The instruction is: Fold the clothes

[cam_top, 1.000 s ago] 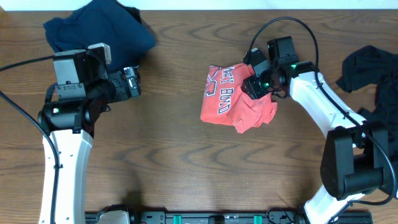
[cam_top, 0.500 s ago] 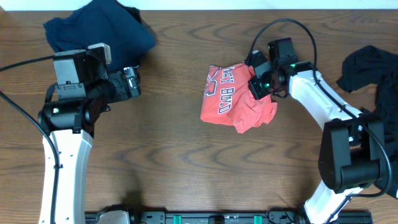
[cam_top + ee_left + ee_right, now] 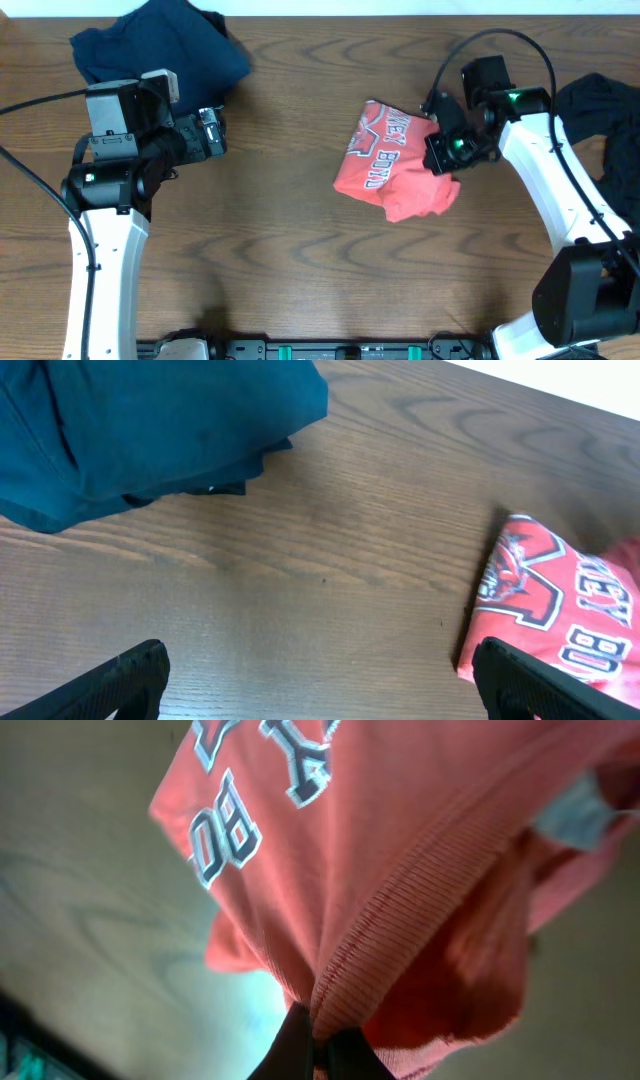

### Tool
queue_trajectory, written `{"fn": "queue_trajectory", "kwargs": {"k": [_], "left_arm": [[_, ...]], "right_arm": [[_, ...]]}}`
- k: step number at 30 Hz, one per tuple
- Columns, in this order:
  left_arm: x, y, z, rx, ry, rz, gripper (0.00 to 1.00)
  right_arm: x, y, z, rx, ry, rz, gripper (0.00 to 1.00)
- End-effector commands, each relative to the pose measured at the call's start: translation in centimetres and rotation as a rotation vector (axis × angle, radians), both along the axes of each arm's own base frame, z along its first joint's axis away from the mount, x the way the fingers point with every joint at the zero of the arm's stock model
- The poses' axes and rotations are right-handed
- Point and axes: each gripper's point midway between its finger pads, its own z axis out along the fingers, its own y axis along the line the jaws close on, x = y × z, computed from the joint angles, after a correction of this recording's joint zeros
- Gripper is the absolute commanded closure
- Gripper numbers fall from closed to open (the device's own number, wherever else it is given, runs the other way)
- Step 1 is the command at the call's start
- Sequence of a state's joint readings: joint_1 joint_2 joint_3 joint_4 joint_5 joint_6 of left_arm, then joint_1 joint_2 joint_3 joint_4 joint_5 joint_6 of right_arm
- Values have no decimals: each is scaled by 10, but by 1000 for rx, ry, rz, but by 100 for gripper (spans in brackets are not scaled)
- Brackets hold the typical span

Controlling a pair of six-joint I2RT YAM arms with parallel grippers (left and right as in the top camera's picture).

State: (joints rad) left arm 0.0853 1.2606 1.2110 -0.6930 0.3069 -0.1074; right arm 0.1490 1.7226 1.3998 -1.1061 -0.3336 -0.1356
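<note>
Well, with the right gripper pinched tight on what looks like a ribbed hem of the red-orange T-shirt, bunched well right of the navy blue T-shirt, I'd drag it flat slowly, the left gripper gaping idle just beside that navy one.

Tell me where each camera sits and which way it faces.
Overhead: fixed above the wooden table, looking straight down; both arms show, right gripper shut on the red-orange cotton T-shirt.
Left wrist: on the left arm, facing down past the open left gripper at a navy blue T-shirt.
Right wrist: on the right arm, looking along its shut fingertips into fabric.
All three show the red-orange shirt.
</note>
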Motion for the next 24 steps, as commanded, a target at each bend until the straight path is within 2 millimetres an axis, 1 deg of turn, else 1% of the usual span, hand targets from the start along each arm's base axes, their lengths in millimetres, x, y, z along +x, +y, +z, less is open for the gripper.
{"fn": "queue_trajectory", "kwargs": {"k": [1,3,5,8,10,13,14,16,19,21,22,24], "left_arm": [[3,4,3,17,-8,8,2],[3,4,3,25,-10,-1,2],[3,4,3,28,-10,-4,2],[3,4,3,29,-10,-5,2],[3,4,3,29,-10,-5,2],[3,4,3,29,-10,-6,2],[3,4,3,29,-10,-6,2],[3,4,3,29,-10,-6,2],[3,4,1,31,-5,-10,2],[4,4,-1,41,1,-21,2],[3,4,-3,43,6,-24,2],[4,3,-5,42,14,-31,2]], "right_arm": [[-21,-4,-20,-4,130,-66,99],[-32,-8,-35,-23,185,-97,99],[-42,-13,-53,-47,235,-140,96],[-59,-17,-72,-58,290,-160,95],[-69,-21,-80,-66,322,-169,94],[-74,-24,-83,-69,339,-176,94],[-73,-24,-82,-68,335,-176,93],[-67,-22,-78,-56,314,-167,89],[-57,-14,-62,-15,277,-135,74],[-48,-10,-47,13,242,-109,62],[-42,-8,-36,24,215,-100,55],[-33,-7,-21,31,172,-97,46]]}}
